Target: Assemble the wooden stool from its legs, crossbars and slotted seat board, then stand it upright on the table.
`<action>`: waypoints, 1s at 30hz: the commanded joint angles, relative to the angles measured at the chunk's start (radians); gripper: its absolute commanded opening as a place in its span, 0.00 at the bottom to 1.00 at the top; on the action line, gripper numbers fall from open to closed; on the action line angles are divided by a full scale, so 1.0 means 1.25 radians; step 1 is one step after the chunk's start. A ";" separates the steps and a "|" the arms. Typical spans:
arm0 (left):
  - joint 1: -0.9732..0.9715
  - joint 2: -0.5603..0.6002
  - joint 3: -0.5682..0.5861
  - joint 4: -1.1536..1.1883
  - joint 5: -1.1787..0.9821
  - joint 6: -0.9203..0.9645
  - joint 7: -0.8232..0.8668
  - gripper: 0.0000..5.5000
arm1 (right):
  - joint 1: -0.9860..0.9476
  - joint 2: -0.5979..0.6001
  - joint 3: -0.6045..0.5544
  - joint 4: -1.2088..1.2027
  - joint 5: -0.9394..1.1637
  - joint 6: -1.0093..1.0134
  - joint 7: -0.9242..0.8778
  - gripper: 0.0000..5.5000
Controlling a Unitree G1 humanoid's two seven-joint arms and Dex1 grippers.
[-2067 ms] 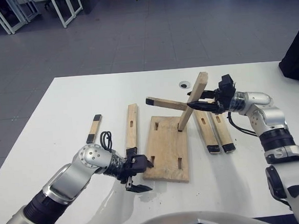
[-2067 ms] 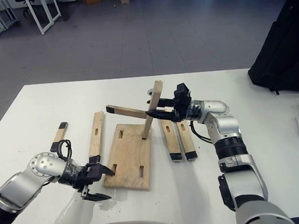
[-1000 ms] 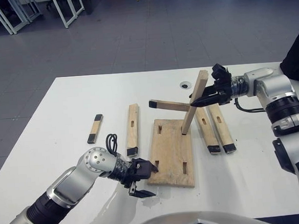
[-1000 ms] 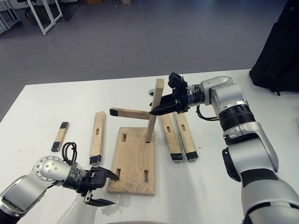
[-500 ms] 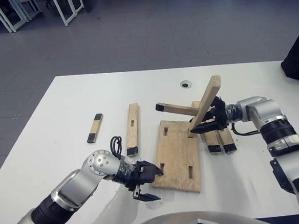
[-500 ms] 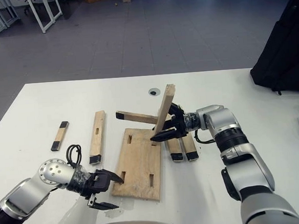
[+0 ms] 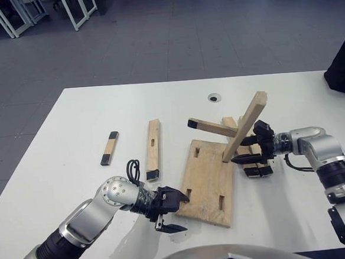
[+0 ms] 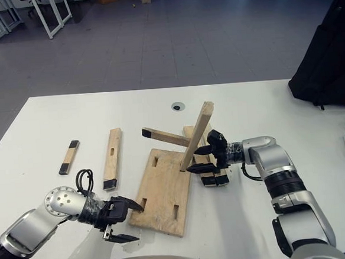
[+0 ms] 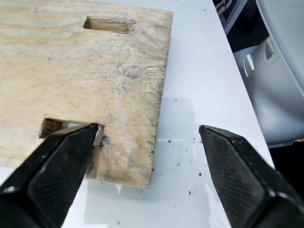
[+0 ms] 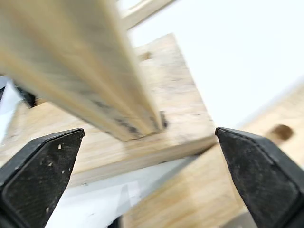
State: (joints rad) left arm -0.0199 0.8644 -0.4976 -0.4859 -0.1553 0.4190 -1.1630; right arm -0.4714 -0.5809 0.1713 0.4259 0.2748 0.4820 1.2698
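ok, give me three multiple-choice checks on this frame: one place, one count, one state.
1. Where on the seat board is the left gripper?
A) near-left corner
B) far-right corner
C) middle

2. How many loose wooden pieces lie left of the seat board?
A) one
B) two
C) four

3. The leg carrying the attached crossbar is:
A) lying flat on the board
B) leaning, foot at a slot
C) lifted clear of the board

Answers:
1 A: the left wrist view shows that corner between its open jaws.
2 B: only the short crossbar and the slotted leg lie there.
3 B: the right wrist view shows its foot at the slot.
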 commanded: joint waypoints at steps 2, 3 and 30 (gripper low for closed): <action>0.043 0.021 -0.043 0.046 0.028 0.036 -0.004 0.72 | 0.006 0.014 -0.036 -0.035 -0.007 -0.040 -0.063 0.93; 0.044 0.025 -0.045 0.044 0.040 0.033 0.002 0.72 | 0.035 -0.004 -0.031 -0.067 -0.029 -0.066 -0.076 0.93; 0.086 0.010 -0.003 0.035 -0.013 0.077 0.103 0.72 | -0.244 0.082 -0.391 -0.357 0.425 0.121 -0.454 0.93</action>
State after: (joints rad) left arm 0.0621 0.8635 -0.4678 -0.5139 -0.2145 0.4282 -1.0502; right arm -0.7091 -0.5127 -0.3405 -0.0465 0.8214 0.6372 0.7544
